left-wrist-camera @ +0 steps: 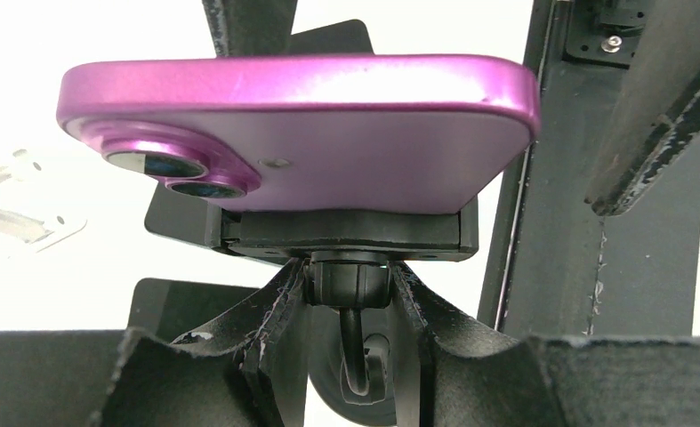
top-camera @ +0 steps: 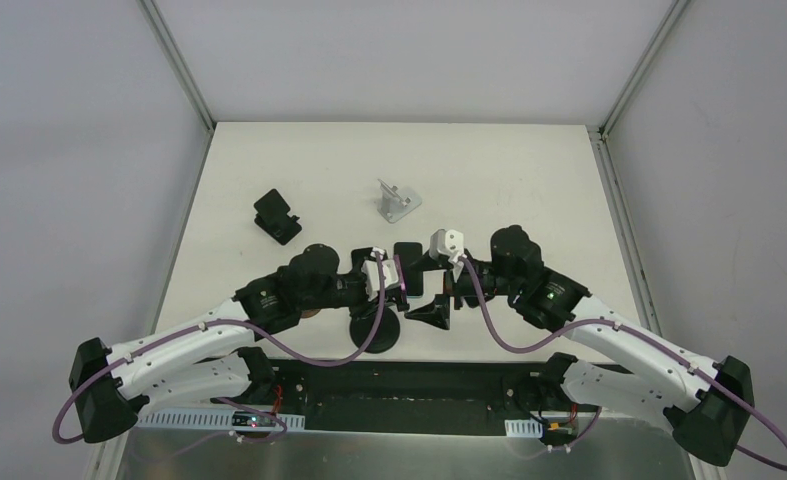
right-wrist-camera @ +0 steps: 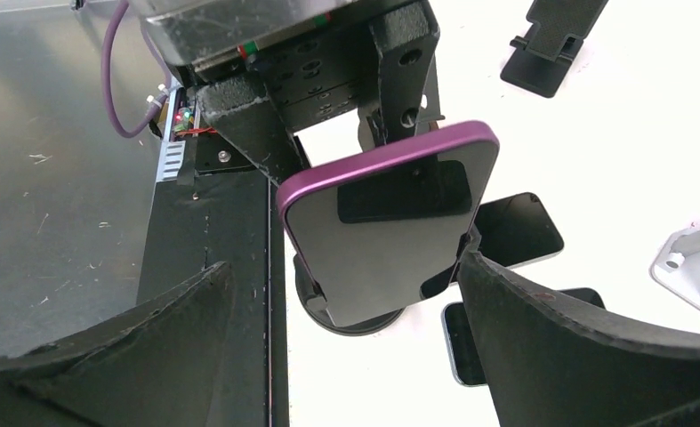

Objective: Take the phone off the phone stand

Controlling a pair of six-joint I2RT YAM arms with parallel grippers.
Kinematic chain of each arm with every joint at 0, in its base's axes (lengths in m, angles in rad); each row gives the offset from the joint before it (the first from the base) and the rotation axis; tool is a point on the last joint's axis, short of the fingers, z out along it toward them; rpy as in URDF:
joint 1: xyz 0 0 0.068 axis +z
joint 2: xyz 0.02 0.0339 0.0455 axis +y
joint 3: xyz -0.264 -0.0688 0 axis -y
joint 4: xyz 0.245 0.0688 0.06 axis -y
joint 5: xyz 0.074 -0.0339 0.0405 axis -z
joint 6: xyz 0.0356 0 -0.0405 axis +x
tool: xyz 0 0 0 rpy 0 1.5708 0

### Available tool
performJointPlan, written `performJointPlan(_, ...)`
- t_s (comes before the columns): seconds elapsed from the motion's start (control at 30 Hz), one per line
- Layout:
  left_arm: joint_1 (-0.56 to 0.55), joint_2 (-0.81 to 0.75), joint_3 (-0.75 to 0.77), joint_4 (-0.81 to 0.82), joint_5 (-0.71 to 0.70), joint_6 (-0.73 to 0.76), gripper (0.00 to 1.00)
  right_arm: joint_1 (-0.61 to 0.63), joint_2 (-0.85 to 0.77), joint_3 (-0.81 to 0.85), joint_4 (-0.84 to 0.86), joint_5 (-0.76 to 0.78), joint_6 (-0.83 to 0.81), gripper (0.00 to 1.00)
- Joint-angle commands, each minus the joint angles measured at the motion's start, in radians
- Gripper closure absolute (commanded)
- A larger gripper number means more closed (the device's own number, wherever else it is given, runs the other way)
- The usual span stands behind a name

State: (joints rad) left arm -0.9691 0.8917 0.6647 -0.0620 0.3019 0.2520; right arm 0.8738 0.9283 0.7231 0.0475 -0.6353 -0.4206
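Note:
A purple phone (left-wrist-camera: 310, 133) sits clamped in a black phone stand (left-wrist-camera: 346, 233) with a round base (top-camera: 374, 330), near the table's front edge. My left gripper (left-wrist-camera: 346, 277) is shut on the stand's ball neck just under the clamp, behind the phone; it also shows in the top view (top-camera: 381, 285). In the right wrist view the phone's dark screen (right-wrist-camera: 390, 231) faces my right gripper (right-wrist-camera: 343, 267), which is open. Its right finger (right-wrist-camera: 542, 338) is at the phone's lower right edge; its left finger (right-wrist-camera: 150, 342) stands well apart. The phone's edge shows in the top view (top-camera: 401, 283).
A black folding stand (top-camera: 276, 215) and a silver stand (top-camera: 397, 200) stand farther back. Two other phones lie flat beside the base, one dark (right-wrist-camera: 517, 229) and one partly hidden (right-wrist-camera: 460, 342).

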Motion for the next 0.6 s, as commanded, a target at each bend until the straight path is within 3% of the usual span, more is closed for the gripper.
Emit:
performJointPlan(0.0,0.001,-0.041,0.006,0.100,-0.085,0.026,1.00,-0.005,-0.029,0.003,-0.008,0.010,-0.041,0.01)
performJointPlan(0.2,0.000,-0.053,-0.002,0.100,-0.100,0.015,1.00,-0.008,-0.043,-0.010,-0.012,0.015,-0.053,0.01)
performJointPlan(0.43,0.000,-0.050,0.002,0.100,0.154,0.063,1.00,-0.009,-0.025,0.024,-0.033,-0.055,-0.069,0.01)
performJointPlan(0.57,0.001,-0.041,0.007,0.100,0.191,0.061,1.00,-0.010,0.017,0.059,-0.043,-0.082,-0.075,0.01)
